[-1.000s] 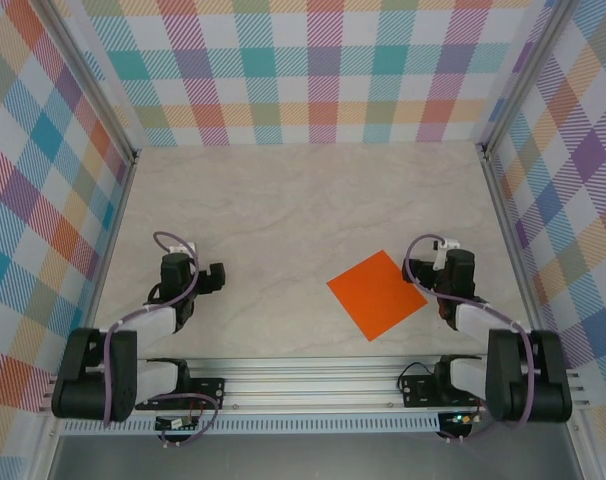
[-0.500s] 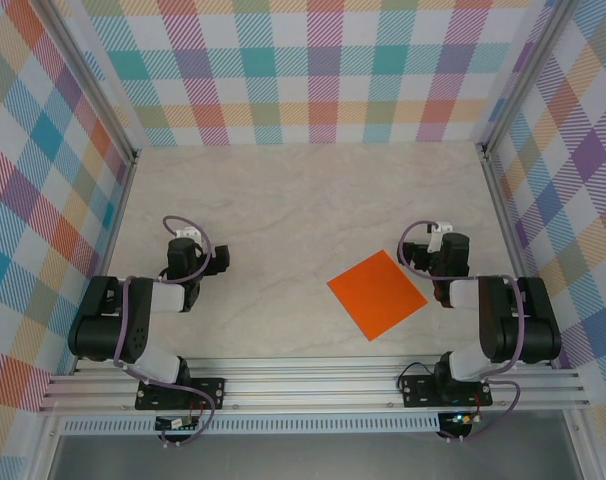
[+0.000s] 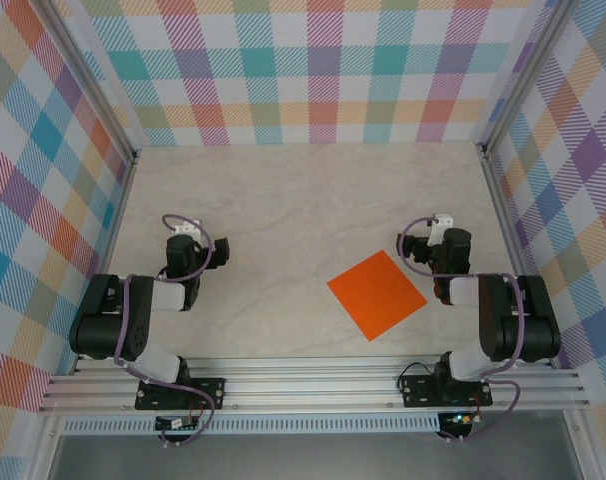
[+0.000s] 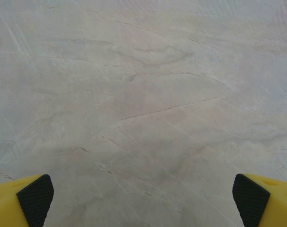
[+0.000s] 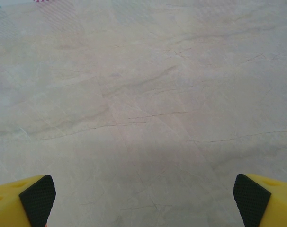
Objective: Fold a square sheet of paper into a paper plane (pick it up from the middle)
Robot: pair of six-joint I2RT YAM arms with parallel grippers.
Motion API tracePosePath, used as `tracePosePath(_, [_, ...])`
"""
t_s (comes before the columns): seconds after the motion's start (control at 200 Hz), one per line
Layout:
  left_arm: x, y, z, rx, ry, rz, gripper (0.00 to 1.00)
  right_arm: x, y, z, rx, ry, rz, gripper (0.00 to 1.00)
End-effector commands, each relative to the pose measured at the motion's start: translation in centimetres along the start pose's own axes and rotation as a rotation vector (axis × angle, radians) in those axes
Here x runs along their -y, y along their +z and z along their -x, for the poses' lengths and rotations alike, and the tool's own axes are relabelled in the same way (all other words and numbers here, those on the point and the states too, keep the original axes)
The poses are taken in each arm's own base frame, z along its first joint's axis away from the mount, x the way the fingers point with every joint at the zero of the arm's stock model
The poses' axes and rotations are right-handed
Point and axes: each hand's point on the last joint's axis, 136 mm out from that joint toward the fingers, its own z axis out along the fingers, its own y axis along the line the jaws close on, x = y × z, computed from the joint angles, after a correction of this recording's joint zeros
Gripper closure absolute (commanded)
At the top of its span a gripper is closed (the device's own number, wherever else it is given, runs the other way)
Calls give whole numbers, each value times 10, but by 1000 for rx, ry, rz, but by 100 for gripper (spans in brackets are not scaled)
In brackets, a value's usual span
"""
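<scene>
The square sheet of paper lies flat and unfolded, right gripper beside it, left gripper well apart, both spread wide, likely readying the middle pickup.

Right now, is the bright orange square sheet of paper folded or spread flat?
Spread flat. The bright orange square sheet of paper lies as a four-cornered diamond on the pale marbled table, no crease or flap visible.

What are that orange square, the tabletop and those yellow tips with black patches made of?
The orange square looks like thin matte paper: flat, no shine. The tabletop seems smooth stone or marble-look laminate, pale with faint veins; I cannot tell which. The left end effector has fingers of smooth yellow plastic, apparently, with black dimpled pads, probably rubber.
</scene>
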Motion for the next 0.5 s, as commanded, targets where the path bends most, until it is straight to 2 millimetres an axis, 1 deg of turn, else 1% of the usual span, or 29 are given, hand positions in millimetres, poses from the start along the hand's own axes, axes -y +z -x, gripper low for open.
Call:
tracePosePath(0.0, [8,4,19,60,19,-30,0,-10,-8,34,72,-34,38,0])
tracePosePath(0.08, [8,4,20,61,20,-31,0,-8,-15,37,-40,29,9,0])
tracePosePath(0.11, [8,5,19,58,18,-31,0,-7,-18,35,-81,46,3,0])
tracePosePath(0.155, [8,5,19,58,15,-29,0,-10,-23,33,-95,58,14,0])
tracePosePath(0.19, [7,4,19,60,15,-25,0,-13,-29,36,-86,68,20,0])
tracePosePath(0.235, [9,3,21,61,21,-37,0,-12,-37,37,-85,105,4,0])
tracePosePath(0.295, [12,-1,26,67,29,-51,0,-13,-47,39,-100,137,0,0])
tracePosePath(0.375, [5,-9,32,88,4,-12,0,-13,-56,41,-137,202,-26,0])
tracePosePath(0.495, [6,-22,39,89,-4,-19,0,-14,-63,33,-255,302,-49,0])
